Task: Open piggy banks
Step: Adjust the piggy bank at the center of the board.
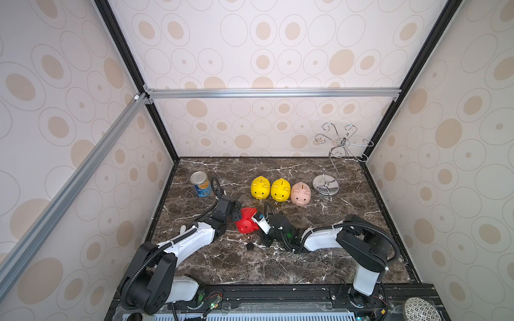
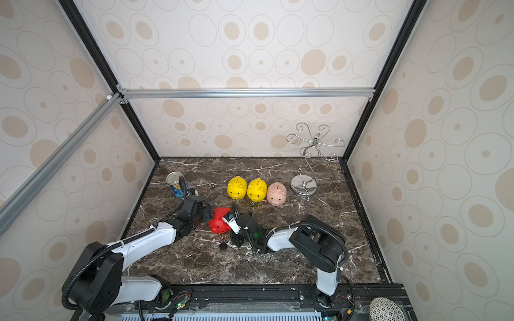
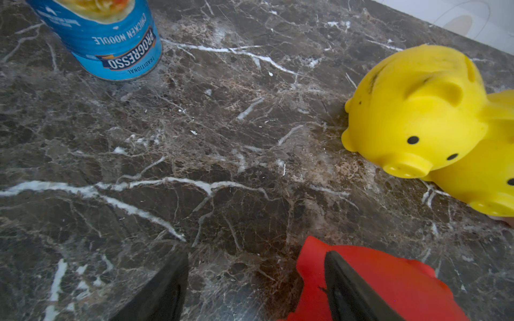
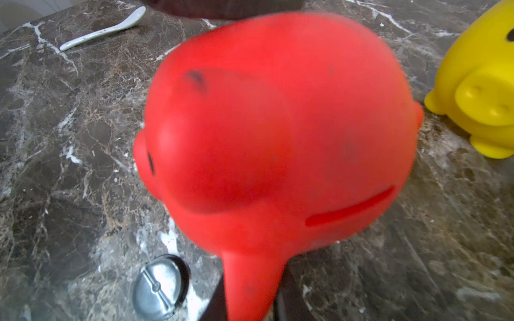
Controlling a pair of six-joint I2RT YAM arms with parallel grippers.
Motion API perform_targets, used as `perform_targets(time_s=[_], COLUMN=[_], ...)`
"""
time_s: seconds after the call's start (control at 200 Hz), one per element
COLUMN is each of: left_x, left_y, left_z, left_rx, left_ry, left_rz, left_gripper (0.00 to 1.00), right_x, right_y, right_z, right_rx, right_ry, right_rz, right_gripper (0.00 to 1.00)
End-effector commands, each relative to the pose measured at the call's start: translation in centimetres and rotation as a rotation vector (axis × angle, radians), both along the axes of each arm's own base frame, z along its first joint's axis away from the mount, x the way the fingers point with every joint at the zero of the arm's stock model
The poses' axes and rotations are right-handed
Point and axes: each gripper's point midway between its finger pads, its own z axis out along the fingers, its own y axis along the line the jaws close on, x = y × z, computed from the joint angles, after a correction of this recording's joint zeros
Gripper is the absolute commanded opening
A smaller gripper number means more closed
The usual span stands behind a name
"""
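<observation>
The glossy red plastic piggy bank (image 1: 246, 223) sits tilted near the front middle of the dark marble bench (image 1: 319, 264). The right hand (image 4: 250, 300) pinches a red nub of it. The left hand (image 3: 256, 257) is spread, with one finger against the pig.

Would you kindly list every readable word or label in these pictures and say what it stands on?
"PROGRESSO": blue-labelled tin can
"CHICKEN NOODLE": same can
"TRADITIONAL": same can
The can's smaller white print: too blurred to read.
</observation>
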Motion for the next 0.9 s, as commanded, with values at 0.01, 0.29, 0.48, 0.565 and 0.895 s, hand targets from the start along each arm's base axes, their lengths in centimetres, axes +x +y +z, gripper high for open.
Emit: perform_targets(time_s=[0.01, 0.29, 0.48, 0.565, 0.895], left_x=[-0.9, -2.4, -3.0, -3.1, -2.7], left_y=[0.0, 1.0, 1.1, 1.4, 3.1], left_z=[-0.8, -2.6, -3.5, -3.8, -1.7], left_rx=[-0.020, -0.026, -0.039, -0.029, 0.010], left_ry=[0.018, 0.043, 0.054, 0.060, 0.044], left_rz=[0.004, 0.043, 0.044, 0.056, 0.145], left_gripper=[0.77, 0.79, 0.80, 0.85, 1.00], right_x=[0.7, 0.8, 1.1, 1.1, 2.0], right_y=[2.1, 2.2, 2.5, 3.3, 3.8], right_z=[5.5, 8.3, 9.2, 9.0, 9.5], right_rx=[0.083, 0.087, 0.095, 0.092, 0.049], right_ry=[-0.108, -0.143, -0.155, -0.143, -0.156], right_rz=[0.035, 0.037, 0.041, 0.056, 0.040], right_gripper=[0.21, 0.21, 0.21, 0.21, 0.23])
